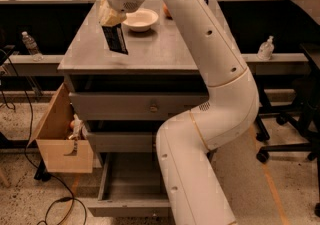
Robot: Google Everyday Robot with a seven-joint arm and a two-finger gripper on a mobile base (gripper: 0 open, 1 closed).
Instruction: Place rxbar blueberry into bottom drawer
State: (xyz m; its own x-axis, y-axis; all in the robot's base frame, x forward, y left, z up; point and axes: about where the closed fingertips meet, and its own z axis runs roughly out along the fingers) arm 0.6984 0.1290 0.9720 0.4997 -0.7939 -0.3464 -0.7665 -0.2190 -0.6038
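Note:
The rxbar blueberry point(115, 38), a flat dark bar with pale lettering, hangs on end above the left part of the grey cabinet top point(150, 49). My gripper point(112, 18) is shut on its upper end. The bar's lower end is well above the surface, slightly tilted. The bottom drawer point(130, 189) is pulled out at floor level, its shallow grey tray open to view; my white arm point(210, 134) crosses in front and hides its right part.
A white bowl point(140, 19) sits on the cabinet top right of the bar, with a reddish item point(166, 11) behind the arm. A tan wooden box point(62, 136) holding small items stands left of the drawers. Two upper drawers point(145, 105) are shut. Cables lie on the floor.

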